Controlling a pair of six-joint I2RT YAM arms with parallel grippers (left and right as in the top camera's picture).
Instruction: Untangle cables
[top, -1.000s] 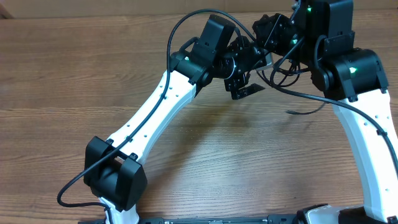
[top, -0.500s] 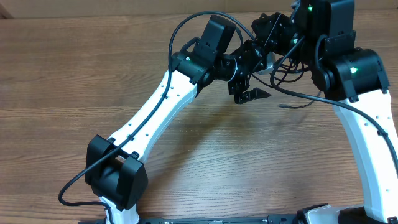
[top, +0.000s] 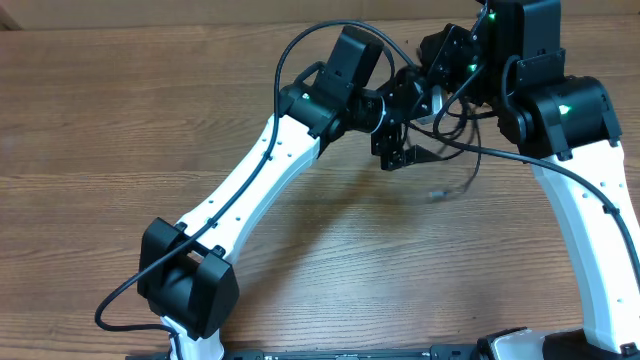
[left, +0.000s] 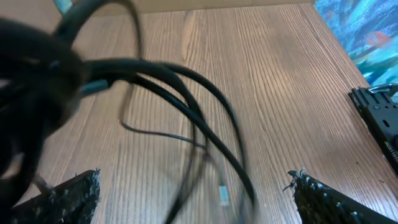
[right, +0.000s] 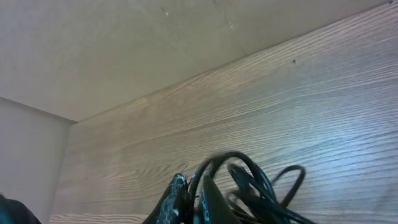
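The thin black cables hang in a loose bunch of loops over the far part of the brown wood-grain table. They are lifted off its surface where the right gripper holds them. In the right wrist view the cords curl out in several loops straight from the tips of that gripper. Its two fingers are pressed together with the cords pinched between them. One strand drops away from the bunch toward the near side and ends in a pale plug end. Whether that end rests on the wood or hangs just above it cannot be told.

The left gripper sits just beside the bunch, on its left, pointing mostly sideways, to the right. Its fingers are spread wide apart and grasp nothing. In the left wrist view the cords run blurred through the gap between the textured black fingers, touching neither, and the plug end shows low in that gap.
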